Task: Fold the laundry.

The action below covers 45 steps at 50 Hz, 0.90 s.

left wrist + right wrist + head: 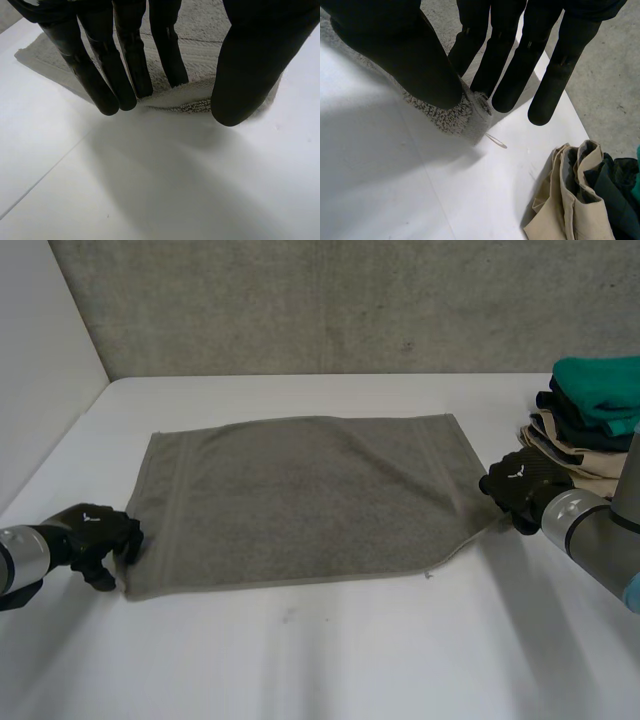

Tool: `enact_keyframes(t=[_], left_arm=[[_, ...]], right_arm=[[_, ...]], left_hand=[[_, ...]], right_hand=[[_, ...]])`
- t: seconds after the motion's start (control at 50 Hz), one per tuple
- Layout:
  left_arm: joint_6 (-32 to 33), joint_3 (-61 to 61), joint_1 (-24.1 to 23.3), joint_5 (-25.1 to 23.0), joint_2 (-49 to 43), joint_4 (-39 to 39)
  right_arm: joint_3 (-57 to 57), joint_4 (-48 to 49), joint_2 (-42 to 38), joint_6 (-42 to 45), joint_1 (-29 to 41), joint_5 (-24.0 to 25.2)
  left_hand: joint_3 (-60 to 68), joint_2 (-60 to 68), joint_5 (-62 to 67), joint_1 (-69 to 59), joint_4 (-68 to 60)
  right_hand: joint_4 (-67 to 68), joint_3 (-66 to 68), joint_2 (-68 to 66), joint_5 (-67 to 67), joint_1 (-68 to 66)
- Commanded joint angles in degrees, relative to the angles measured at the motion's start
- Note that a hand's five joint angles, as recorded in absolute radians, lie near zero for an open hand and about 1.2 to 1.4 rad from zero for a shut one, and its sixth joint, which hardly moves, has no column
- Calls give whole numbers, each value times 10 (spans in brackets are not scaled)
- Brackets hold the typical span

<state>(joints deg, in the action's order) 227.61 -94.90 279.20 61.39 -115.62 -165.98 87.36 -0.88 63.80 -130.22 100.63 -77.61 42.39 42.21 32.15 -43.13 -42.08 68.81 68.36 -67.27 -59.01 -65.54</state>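
A grey towel (pixel 300 500) lies spread flat across the white table (pixel 350 660). My left hand (pixel 95 540) rests at its near left corner. In the left wrist view its fingers (pixel 125 65) stand fairly straight over the towel's hem (pixel 195 102), with the thumb apart and no cloth pinched. My right hand (pixel 525 485) is at the towel's near right corner. In the right wrist view the thumb (pixel 410 65) and fingers pinch the towel's corner (pixel 455 117), which rises slightly off the table.
A stack of folded clothes (pixel 590 420), beige, dark and teal, sits at the far right just behind my right hand; its beige folds (pixel 580 200) lie close to the fingertips. A grey floor shows beyond the table's far edge.
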Motion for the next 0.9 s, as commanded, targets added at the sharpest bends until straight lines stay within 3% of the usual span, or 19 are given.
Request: enact_keyframes(t=[0.02, 0.14, 0.24, 0.38, 0.54, 0.6, 0.68, 0.9], left_arm=[[29, -12, 17, -22, 0, 0], [34, -15, 23, -67, 1, 0], [44, -14, 29, -78, -5, 11], [85, -25, 33, -64, 9, 62], [111, -39, 33, 15, 65, 163], [110, -34, 28, 14, 69, 169], [96, -4, 13, 12, 65, 153], [-104, 178, -57, 42, -5, 71]], right_arm=[[1, 3, 0, -5, 0, 0], [4, 3, 1, -5, -1, 0], [4, 0, 3, -3, -3, 0], [11, -40, 35, 11, -15, -1], [61, -243, 94, 222, -65, 5], [55, -234, 92, 257, -63, 13], [26, -179, 62, 204, -40, 15], [-132, -78, -47, 44, -3, -15]], left_hand=[[43, 45, 46, -36, -46], [62, 63, 64, -54, -65], [376, 377, 378, -368, -379], [376, 378, 379, -369, -379], [376, 378, 379, -369, -379], [376, 378, 379, -369, -379], [376, 378, 379, -369, -379], [376, 378, 379, -369, -379]], right_hand=[[112, 116, -127, -110, -145], [112, 116, -127, -110, -145], [112, 116, -127, -110, -145], [112, 116, -127, -110, -145], [112, 116, -127, -110, -145], [112, 116, -127, -110, -145], [112, 116, -127, -110, -145], [112, 116, -127, -110, -145]])
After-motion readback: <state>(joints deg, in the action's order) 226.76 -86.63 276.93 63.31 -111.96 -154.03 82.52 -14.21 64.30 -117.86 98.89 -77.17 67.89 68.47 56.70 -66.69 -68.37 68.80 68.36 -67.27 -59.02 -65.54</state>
